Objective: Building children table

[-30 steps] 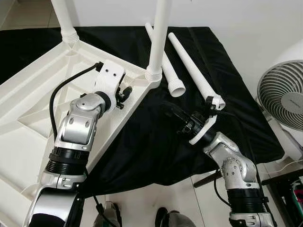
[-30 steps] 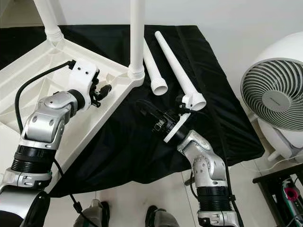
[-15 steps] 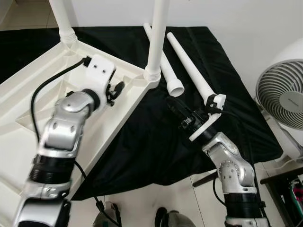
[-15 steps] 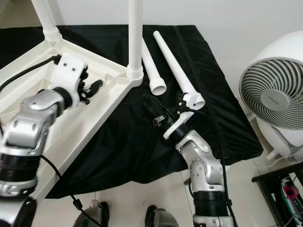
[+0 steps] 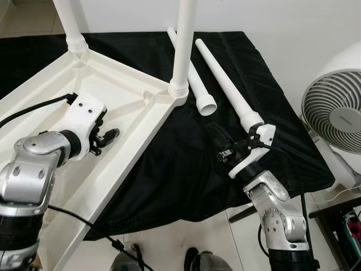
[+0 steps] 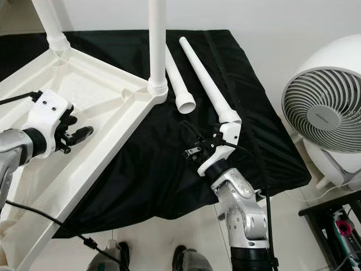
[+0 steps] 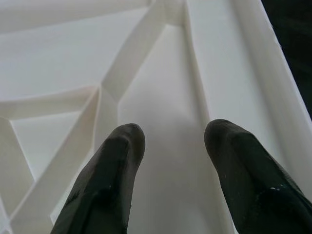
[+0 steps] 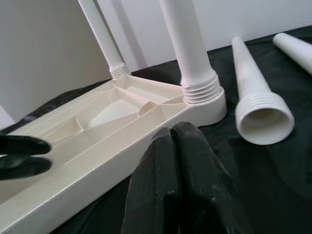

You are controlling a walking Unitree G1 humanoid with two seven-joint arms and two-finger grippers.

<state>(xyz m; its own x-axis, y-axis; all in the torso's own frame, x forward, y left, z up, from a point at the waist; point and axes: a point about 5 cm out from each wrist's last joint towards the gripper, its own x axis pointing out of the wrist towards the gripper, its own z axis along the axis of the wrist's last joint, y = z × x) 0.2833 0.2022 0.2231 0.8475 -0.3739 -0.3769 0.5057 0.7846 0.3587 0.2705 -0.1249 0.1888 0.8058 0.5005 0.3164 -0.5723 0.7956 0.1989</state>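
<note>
The white children's table top point(image 5: 130, 96) lies upside down, partly on a black cloth point(image 5: 180, 164). Two white legs stand screwed into it, one at the near corner point(image 5: 183, 45) and one at the far corner point(image 5: 70, 25). Two loose legs point(image 5: 194, 84) point(image 5: 225, 84) lie on the cloth beside that near corner. My left gripper point(image 5: 108, 136) hovers open over the ribbed underside point(image 7: 165, 87), holding nothing. My right gripper point(image 5: 214, 131) is shut and empty just above the cloth, close to the wide end of the longer loose leg, pointing toward the corner leg point(image 8: 187, 44).
A white fan point(image 5: 335, 118) stands on the floor at the right, past the cloth's edge. A dark stand point(image 5: 338, 214) sits below it. Pale tiled floor point(image 5: 169, 237) lies in front of the cloth, with my feet at the bottom edge.
My left gripper has drawn back from beside the corner leg to over the channel along the right edge of the table's underside. The right gripper has stayed shut in about the same place.
</note>
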